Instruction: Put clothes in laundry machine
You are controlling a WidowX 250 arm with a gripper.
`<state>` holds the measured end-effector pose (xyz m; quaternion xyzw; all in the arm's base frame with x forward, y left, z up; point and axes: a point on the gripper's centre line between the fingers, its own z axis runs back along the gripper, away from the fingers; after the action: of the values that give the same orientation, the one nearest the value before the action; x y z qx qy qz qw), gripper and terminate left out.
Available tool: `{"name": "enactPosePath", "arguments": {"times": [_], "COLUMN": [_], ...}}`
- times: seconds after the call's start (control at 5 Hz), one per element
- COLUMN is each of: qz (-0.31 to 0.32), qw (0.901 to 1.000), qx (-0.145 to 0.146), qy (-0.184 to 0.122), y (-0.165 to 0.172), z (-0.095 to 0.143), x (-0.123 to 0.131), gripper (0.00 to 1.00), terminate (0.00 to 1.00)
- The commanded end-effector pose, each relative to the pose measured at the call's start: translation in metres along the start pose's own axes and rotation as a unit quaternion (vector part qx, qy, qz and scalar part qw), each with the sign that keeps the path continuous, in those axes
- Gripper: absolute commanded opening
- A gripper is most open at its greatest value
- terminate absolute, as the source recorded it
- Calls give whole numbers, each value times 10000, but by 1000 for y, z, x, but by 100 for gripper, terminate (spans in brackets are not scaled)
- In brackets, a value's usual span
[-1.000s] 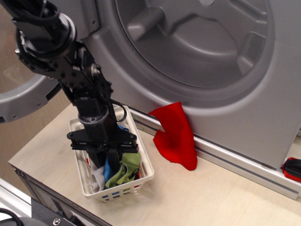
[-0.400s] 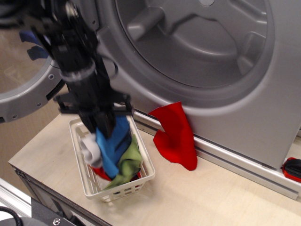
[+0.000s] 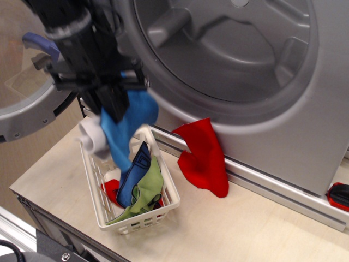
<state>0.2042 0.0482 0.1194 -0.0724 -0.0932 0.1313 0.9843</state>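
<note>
My gripper (image 3: 117, 109) is shut on a bright blue cloth (image 3: 125, 128) and a white-grey cloth (image 3: 91, 136), holding them above the white lattice basket (image 3: 163, 210). A light green cloth (image 3: 147, 191), a navy cloth (image 3: 133, 169) and a red piece (image 3: 112, 191) lie in the basket. A larger red cloth (image 3: 203, 158) hangs from the lip below the drum mouth onto the table. The silver-grey laundry machine (image 3: 229, 49) stands behind with its drum mouth open; its round door (image 3: 27, 109) is swung open at the left.
The wooden table (image 3: 245, 229) carries the basket at its left front. A metal rail (image 3: 272, 185) runs along the washer's base. A red and black object (image 3: 339, 195) sits at the far right edge.
My gripper has risen out of the basket, lifting the blue and white-grey cloths with it. The green and navy cloths stay in the basket. The red cloth has not moved.
</note>
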Motion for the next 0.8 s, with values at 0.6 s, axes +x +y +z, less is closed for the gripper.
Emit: {"name": "enactPosePath", "arguments": {"times": [0.6], "qz": [-989], "qw": [9822], "qx": [-584], "qy": [-1487], "y": [-72], "z": [-5], "x": [88], "gripper": [0], "terminate": [0]}}
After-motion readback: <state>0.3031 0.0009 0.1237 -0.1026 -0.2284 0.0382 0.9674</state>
